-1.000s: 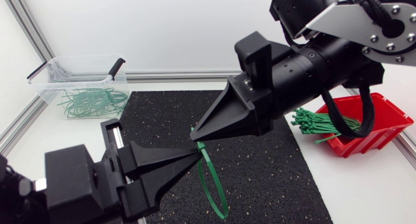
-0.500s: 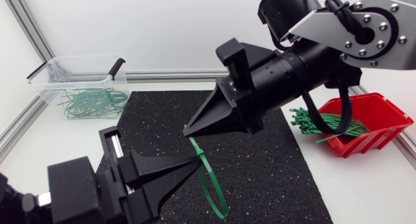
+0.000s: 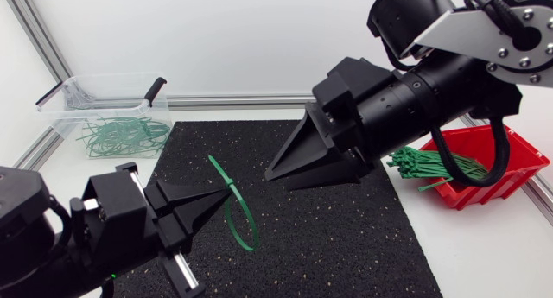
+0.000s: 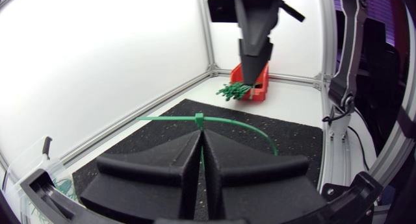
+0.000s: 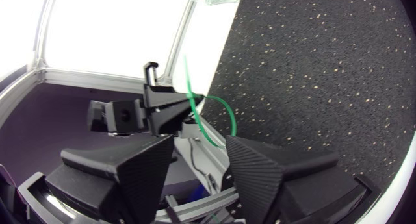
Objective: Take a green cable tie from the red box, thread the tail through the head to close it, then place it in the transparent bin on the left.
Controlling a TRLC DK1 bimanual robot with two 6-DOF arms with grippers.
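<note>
A green cable tie [image 3: 256, 236] closed into a loop hangs over the black mat [image 3: 346, 237]. My left gripper [image 3: 220, 197] is shut on it near its head. In the left wrist view the tie's head [image 4: 199, 120] stands just ahead of the closed left gripper [image 4: 200, 134]. My right gripper [image 3: 275, 175] hovers to the right of the loop, open and apart from it. Between the spread fingers of the right gripper [image 5: 200, 141] nothing is held, and the tie [image 5: 194, 117] shows beyond it. The red box [image 3: 497, 173] holds a bundle of green ties [image 3: 423, 164].
The transparent bin [image 3: 104, 99] stands at the far left corner with several green ties [image 3: 125, 136] inside and a black-handled flap raised. An aluminium frame rail [image 3: 233, 100] runs along the table's back edge.
My right gripper opened, let go of the tie and drew back to the right. My left gripper carried the looped tie to the left.
</note>
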